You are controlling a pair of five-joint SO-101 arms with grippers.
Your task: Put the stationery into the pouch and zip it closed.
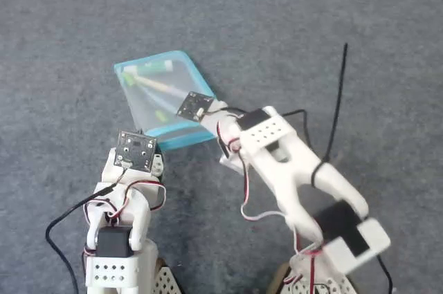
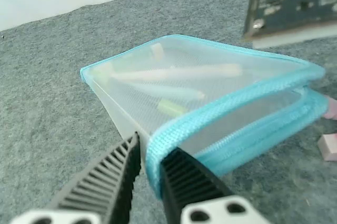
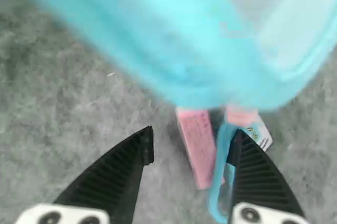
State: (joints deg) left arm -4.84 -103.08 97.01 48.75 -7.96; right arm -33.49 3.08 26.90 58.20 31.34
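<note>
The translucent pouch (image 1: 163, 97) with its cyan zipper edge (image 2: 231, 108) lies on the grey carpet. Several pens and markers (image 2: 179, 72) rest inside it. My left gripper (image 2: 150, 168) is shut on the pouch's zipper edge at its near corner. My right gripper (image 3: 192, 147) stands open just above the carpet by the pouch's mouth. A pink eraser (image 3: 197, 150) lies between its fingers. A cyan zipper pull strap (image 3: 220, 182) hangs beside one finger (image 3: 247, 161). The pouch's blurred cyan edge (image 3: 174, 50) lies just beyond the fingertips.
Grey carpet (image 1: 332, 38) covers the table all around, with a pale wall strip at the far edge. The right arm's body (image 1: 291, 162) crosses the near right area, and a black cable (image 1: 339, 100) rises beside it. The right wrist's camera board (image 2: 295, 2) hangs over the pouch.
</note>
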